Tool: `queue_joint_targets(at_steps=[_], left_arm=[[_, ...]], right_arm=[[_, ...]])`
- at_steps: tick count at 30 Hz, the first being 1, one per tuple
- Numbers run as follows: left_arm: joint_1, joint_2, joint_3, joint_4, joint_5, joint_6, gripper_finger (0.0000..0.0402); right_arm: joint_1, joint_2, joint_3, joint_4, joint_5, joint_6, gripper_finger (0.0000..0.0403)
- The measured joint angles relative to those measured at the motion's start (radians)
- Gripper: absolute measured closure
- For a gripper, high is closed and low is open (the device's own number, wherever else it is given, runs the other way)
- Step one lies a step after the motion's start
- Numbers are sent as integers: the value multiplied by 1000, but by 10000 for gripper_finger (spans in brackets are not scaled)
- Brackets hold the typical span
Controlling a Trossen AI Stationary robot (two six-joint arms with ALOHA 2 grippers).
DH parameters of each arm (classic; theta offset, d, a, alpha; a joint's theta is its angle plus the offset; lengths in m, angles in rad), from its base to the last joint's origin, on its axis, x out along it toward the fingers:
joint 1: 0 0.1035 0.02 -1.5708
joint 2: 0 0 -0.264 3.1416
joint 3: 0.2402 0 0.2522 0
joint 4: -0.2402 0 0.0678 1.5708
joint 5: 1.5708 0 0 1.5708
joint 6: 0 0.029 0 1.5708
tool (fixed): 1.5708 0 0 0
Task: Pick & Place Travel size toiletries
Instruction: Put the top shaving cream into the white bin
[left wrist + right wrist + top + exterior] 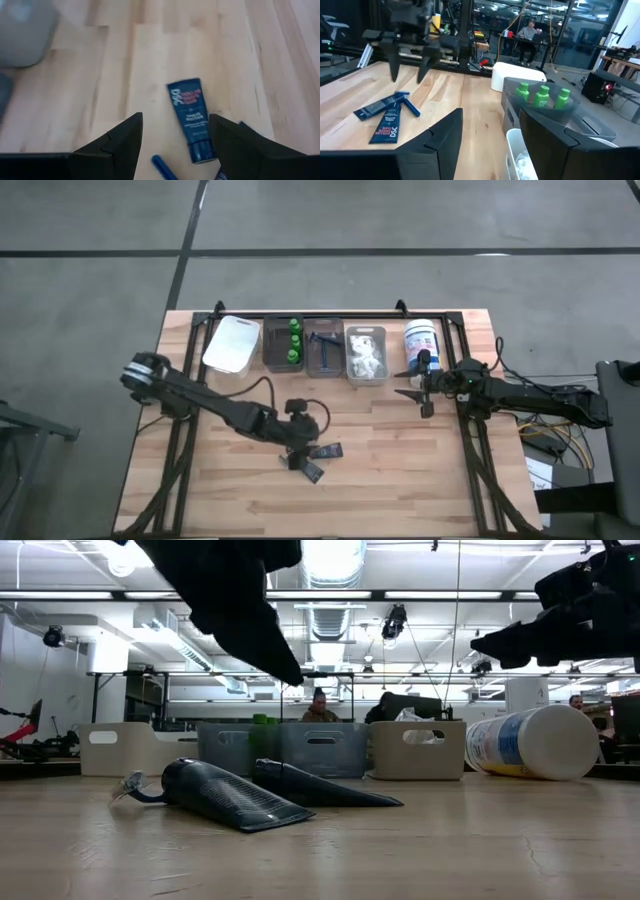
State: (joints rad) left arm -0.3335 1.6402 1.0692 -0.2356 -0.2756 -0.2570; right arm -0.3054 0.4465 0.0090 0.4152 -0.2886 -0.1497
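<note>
Your left gripper hangs over the middle of the light wooden slatted table, its two dark fingers spread wide with nothing between them.

Target under it: the small dark blue flat tube with white lettering, lying flat on the boards near the table's front centre. In the left wrist view it sits just inside one finger, off-centre in the gap, so the jaws straddle it only loosely. Touching its capped end lies a blue-handled razor, and a second flat dark blue packet lies just beside them in the right wrist view.

Handling, as a judgement: the tube looks light, soft-walled and slick. It should flatten under pressure and could squirt sideways out of the pads. Take it across its narrow width near the mid-body, not at the crimped end and not at the cap, where the razor would get pinched too. (A low approach is needed, since it lies very flat.)

Your right gripper waits at the right, beside the white cylindrical tub with blue label, fingers parted on nothing.

Far row: three green bottles in a clear bin, razors in the next, white-filled packets in the third.
</note>
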Motion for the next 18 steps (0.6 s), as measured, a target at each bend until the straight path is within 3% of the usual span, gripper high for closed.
queue_joint_targets(at_steps=[13,18], left_arm=[[-11,233,151,4,170,176,170],[-30,302,182,-36,191,203,170]], right_arm=[[0,0,0,-17,0,2,239],[0,0,0,-17,0,60,251]])
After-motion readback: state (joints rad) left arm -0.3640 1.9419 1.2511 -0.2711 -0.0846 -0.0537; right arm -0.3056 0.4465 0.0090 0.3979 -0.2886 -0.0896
